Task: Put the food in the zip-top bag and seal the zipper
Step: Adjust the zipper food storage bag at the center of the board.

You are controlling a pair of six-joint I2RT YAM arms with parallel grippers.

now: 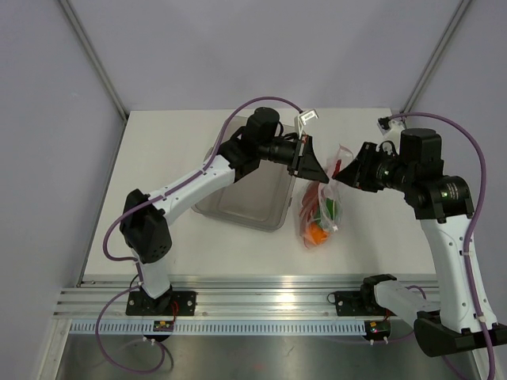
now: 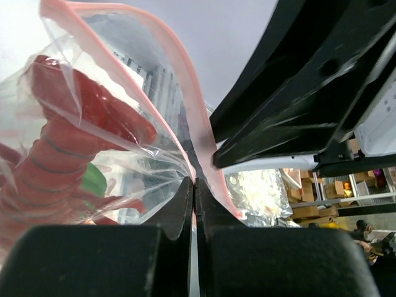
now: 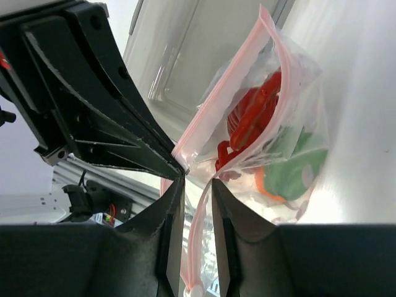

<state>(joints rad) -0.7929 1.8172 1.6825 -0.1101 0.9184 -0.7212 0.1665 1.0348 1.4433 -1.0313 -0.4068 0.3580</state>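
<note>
L gripper (image 2: 194,183): jaws pressed together, pinching the zipper (image 2: 197,124) at the mouth edge of the zip-top bag (image 1: 321,207). R gripper (image 3: 197,183): fingers (image 3: 170,210) narrowly parted, w/ the pink strip running down through the gap; contact w/ either pad could not be told. Both tools stood nearly tip to tip above the table (image 1: 380,245), and the bag extended from them toward the arm bases. Its mouth stood partly open, the two zipper halves apart. Inside: red lobster (image 2: 68,142) lengthwise, w/ green bell pepper (image 3: 297,170) and orange fruit (image 3: 267,185) near the closed end. Beyond, just beside the bag on the L arm's side, lay a rigid clear tray (image 1: 238,215).
</note>
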